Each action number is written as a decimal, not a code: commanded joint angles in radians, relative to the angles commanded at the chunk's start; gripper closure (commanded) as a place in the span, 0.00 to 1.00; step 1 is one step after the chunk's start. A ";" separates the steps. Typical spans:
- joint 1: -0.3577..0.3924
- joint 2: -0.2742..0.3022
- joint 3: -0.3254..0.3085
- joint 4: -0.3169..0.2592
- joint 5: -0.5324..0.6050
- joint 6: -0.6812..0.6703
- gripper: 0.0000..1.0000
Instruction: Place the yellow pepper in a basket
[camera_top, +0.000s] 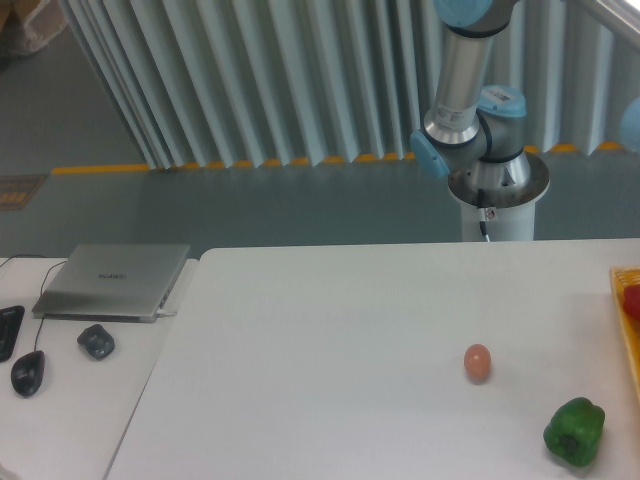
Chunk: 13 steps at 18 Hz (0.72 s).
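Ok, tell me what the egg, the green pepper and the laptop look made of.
Egg: matte brownish-pink, real shell or a plastic toy; cannot tell.
Green pepper: smooth and slightly glossy, with faint highlights on its lobes; possibly plastic, possibly real.
Laptop: closed lid in brushed silver-grey, looks like metal.

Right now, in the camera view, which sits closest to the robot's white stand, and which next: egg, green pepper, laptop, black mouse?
The gripper is out of frame, so this ranks from the stand.
1. Egg: just in front of the stand.
2. Green pepper: lower right of the picture.
3. Laptop: far left.
4. Black mouse: left edge, beyond the laptop.
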 joint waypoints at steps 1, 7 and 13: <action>-0.009 0.002 0.002 0.000 0.000 -0.029 0.00; -0.104 0.028 -0.008 -0.003 0.002 -0.233 0.00; -0.204 0.048 -0.041 -0.014 0.070 -0.263 0.00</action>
